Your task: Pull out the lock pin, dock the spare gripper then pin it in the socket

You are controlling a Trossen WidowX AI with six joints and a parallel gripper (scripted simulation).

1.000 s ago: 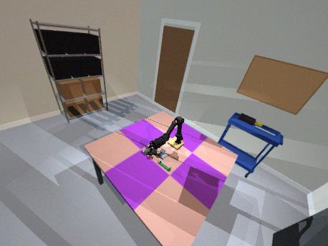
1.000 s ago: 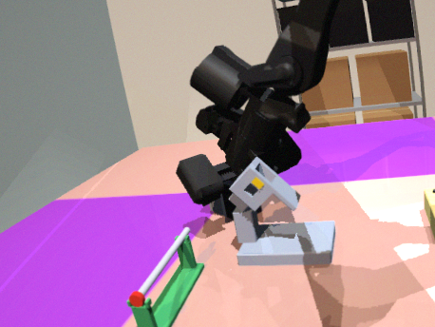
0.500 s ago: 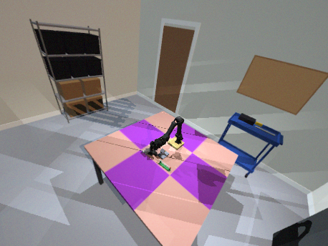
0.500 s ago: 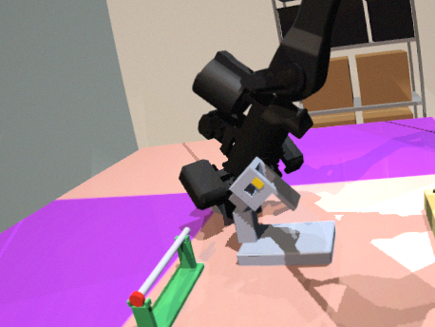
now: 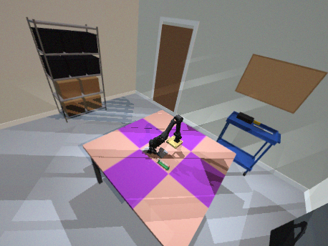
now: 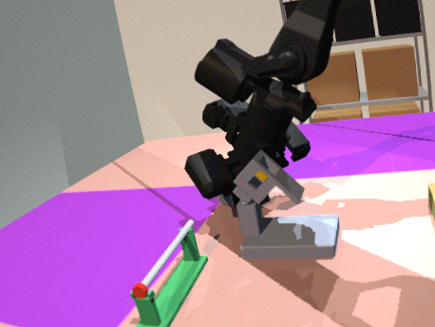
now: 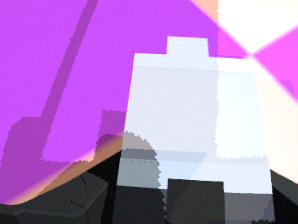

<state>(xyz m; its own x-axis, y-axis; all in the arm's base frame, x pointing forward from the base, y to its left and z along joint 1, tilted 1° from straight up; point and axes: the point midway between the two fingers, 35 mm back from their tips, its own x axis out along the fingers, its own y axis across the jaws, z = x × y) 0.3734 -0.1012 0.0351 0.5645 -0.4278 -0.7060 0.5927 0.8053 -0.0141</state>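
My gripper is shut on the spare gripper, a pale block whose narrow spigot points to the top of the wrist view. In the exterior view it is mostly hidden behind the mount's tilted square socket, close to it; whether they touch cannot be told. A small yellow patch shows in the socket's opening. The socket stands on a grey base. The lock pin, a white rod with a red head, lies across the uprights of a green rack, outside the socket.
The arm's yellow base plate is behind the mount. The green rack stands on the front side of the mount, a short way off. The table has a purple and pink checked top. A blue cart and a shelf stand away from it.
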